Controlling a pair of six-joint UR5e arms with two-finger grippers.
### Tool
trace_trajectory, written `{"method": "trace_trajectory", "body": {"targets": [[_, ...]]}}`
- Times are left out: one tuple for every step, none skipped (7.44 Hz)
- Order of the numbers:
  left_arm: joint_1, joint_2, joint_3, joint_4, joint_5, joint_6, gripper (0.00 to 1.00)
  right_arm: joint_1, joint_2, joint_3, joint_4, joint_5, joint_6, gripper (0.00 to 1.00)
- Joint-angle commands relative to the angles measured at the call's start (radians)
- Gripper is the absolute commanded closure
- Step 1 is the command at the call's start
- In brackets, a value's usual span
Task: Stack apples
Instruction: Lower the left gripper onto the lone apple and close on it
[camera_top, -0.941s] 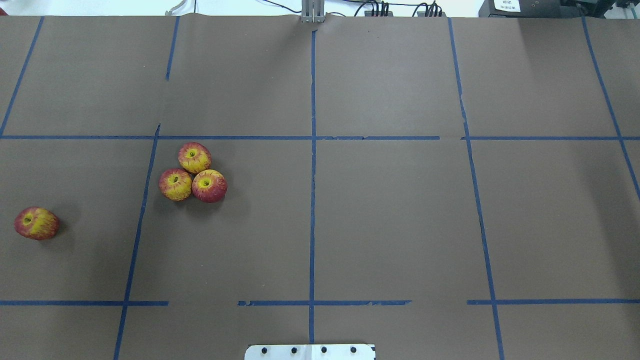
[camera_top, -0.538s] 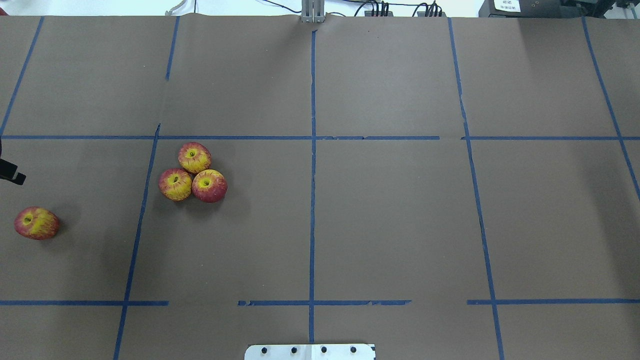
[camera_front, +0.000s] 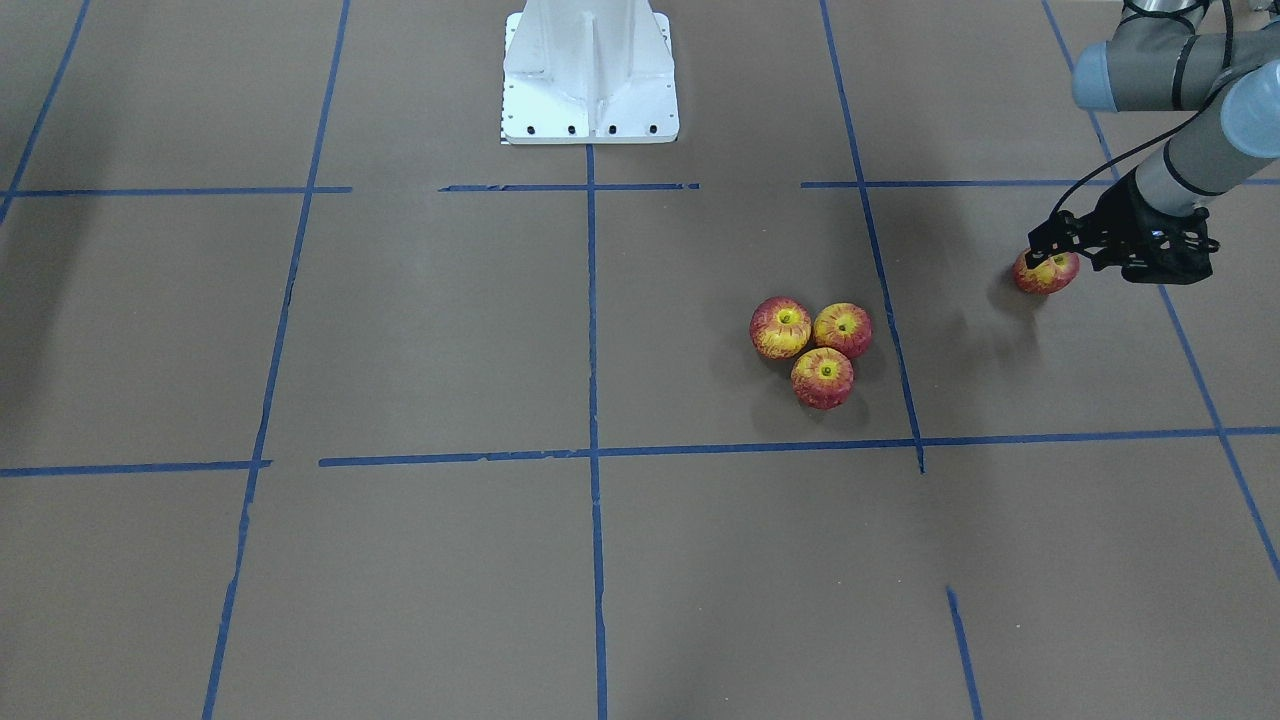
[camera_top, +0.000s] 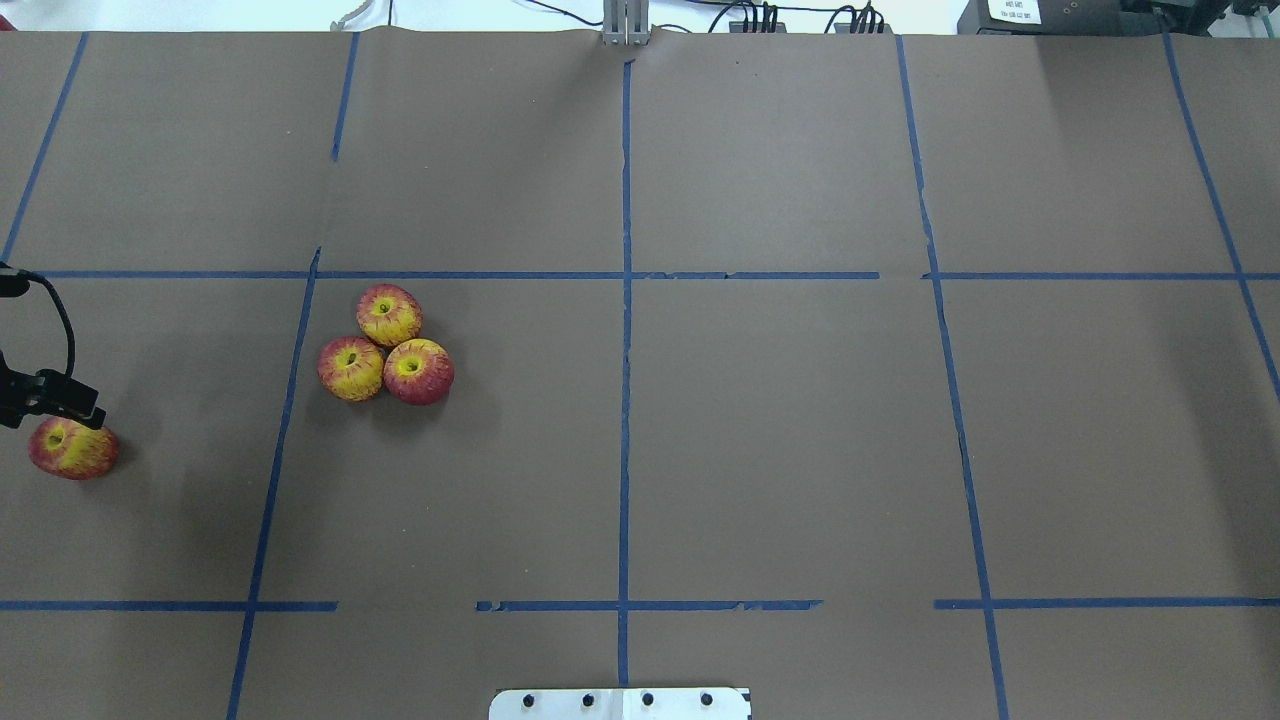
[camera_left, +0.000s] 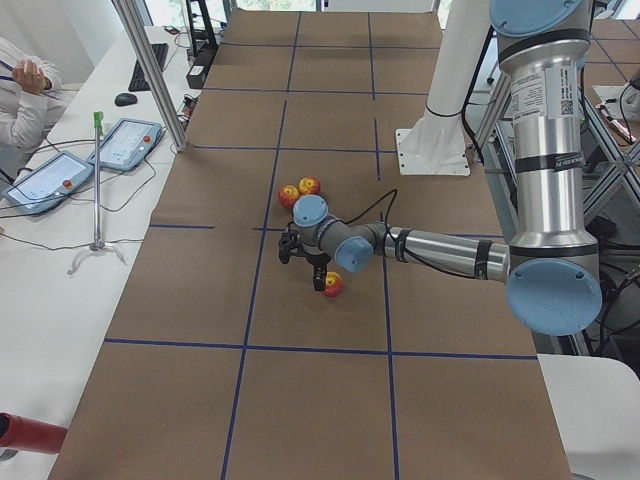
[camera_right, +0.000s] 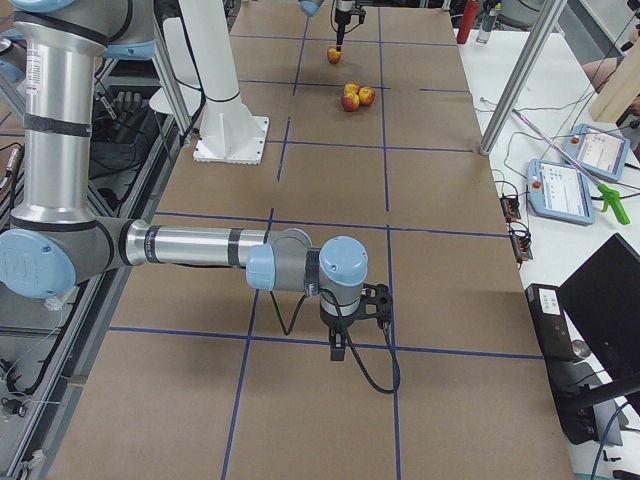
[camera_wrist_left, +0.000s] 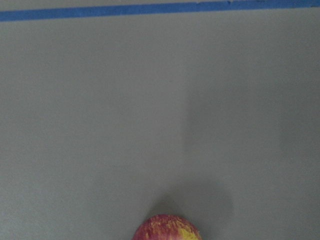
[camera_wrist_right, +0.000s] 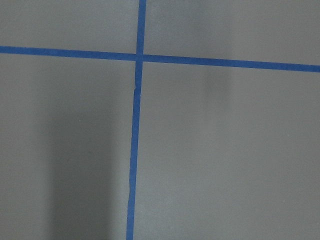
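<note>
step: grab lone apple (camera_top: 73, 447) | where: far left, well apart from three apples (camera_top: 386, 345) that touch | left gripper (camera_front: 1052, 256): just above it, jaws can't tell | right gripper (camera_right: 340, 345): far off, jaws can't tell | tip: drop straight over its middle, squeeze softly so it won't roll

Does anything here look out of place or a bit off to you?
One apple lies alone, far out on the robot's left, upright, its stem dimple facing up. The other three apples huddle together, touching, dimples up. Otherwise nothing stands out.
</note>
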Motion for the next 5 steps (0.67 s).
{"method": "trace_trajectory", "body": {"targets": [[0.022, 0.009, 0.008, -0.001, 0.023, -0.010, 0.00, 0.000, 0.000, 0.000, 0.000, 0.000, 0.000, 0.00], [0.031, 0.009, 0.016, -0.001, 0.022, -0.012, 0.00, 0.000, 0.000, 0.000, 0.000, 0.000, 0.000, 0.00], [0.052, 0.009, 0.023, -0.001, 0.022, -0.012, 0.00, 0.000, 0.000, 0.000, 0.000, 0.000, 0.000, 0.00], [0.060, 0.009, 0.035, -0.002, 0.022, -0.012, 0.00, 0.000, 0.000, 0.000, 0.000, 0.000, 0.000, 0.00], [0.062, 0.006, 0.042, -0.002, 0.022, -0.012, 0.00, 0.000, 0.000, 0.000, 0.000, 0.000, 0.000, 0.00]]}}
